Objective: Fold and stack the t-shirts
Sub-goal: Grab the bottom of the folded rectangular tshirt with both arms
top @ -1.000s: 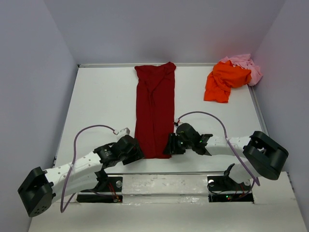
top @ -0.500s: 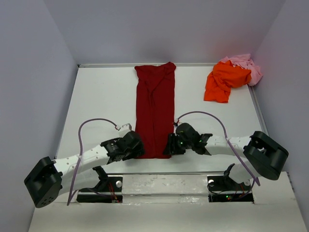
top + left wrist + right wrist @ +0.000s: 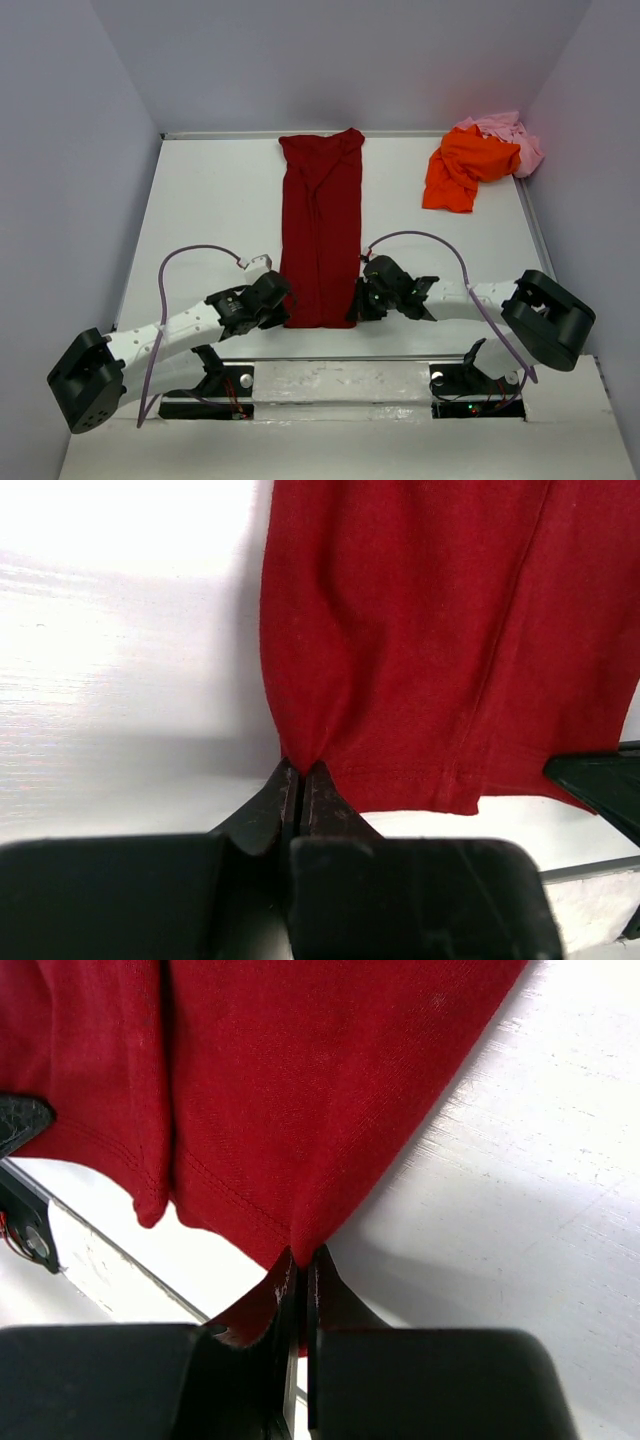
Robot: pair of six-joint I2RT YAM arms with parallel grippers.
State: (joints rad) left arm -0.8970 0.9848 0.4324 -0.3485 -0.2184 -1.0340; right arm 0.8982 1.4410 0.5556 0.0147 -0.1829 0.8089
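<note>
**Both grippers pinch the near hem of the dark red t-shirt**

The dark red t-shirt lies flat as a long, narrow strip down the middle of the white table. Its far end is close to the table's back edge and its near hem is just ahead of the arm bases.

The left gripper sits at the near left corner of that hem. In the left wrist view its jaws are pressed together, with the red cloth gathered into a small pucker right at their tips. They are clamped on the corner of the shirt.

The right gripper sits at the near right corner. Its jaws are likewise closed, with a fold of red fabric caught between them. Both arms lie low and reach inward from either side of the strip.

The orange t-shirt lies crumpled near the far right corner of the table. The pink t-shirt is bunched just behind and touching it, against the right wall. Both are well apart from the red one.
</note>
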